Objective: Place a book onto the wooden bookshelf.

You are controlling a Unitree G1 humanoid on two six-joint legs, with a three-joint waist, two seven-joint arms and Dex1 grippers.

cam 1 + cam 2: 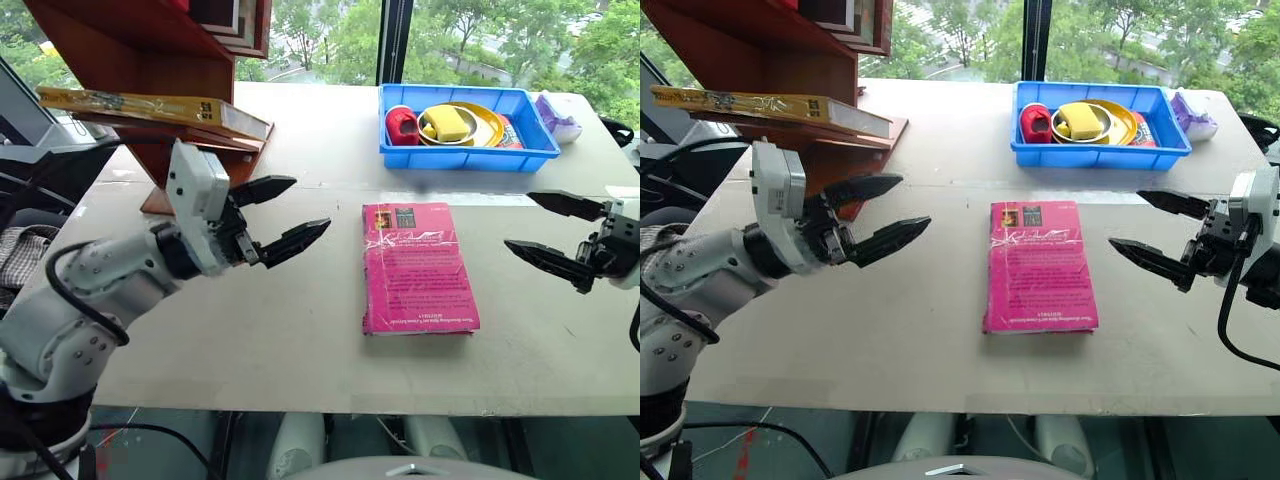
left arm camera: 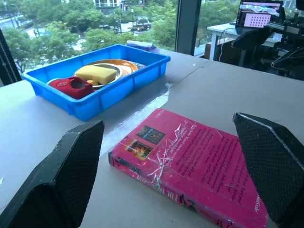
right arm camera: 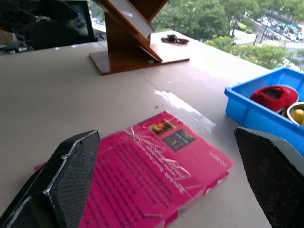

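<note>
The yellow-orange book point(image 1: 150, 105) lies flat on a low board of the reddish-brown wooden bookshelf point(image 1: 150, 40) at the table's back left, with its pale page edge facing out. My left gripper point(image 1: 310, 204) hovers open just in front of and below the book, apart from it, with nothing between its fingers. Over the table's right side my right gripper point(image 1: 518, 221) is open and empty, pointing toward the table's middle. In the right wrist view the bookshelf point(image 3: 128, 42) stands far off across the table.
A magenta-pink book point(image 1: 415, 265) lies flat in the middle of the table between the two grippers. A blue plastic tray point(image 1: 465, 155) at the back right holds a yellow sponge, a bowl and a red item. A purple thing point(image 1: 555, 115) sits beside it.
</note>
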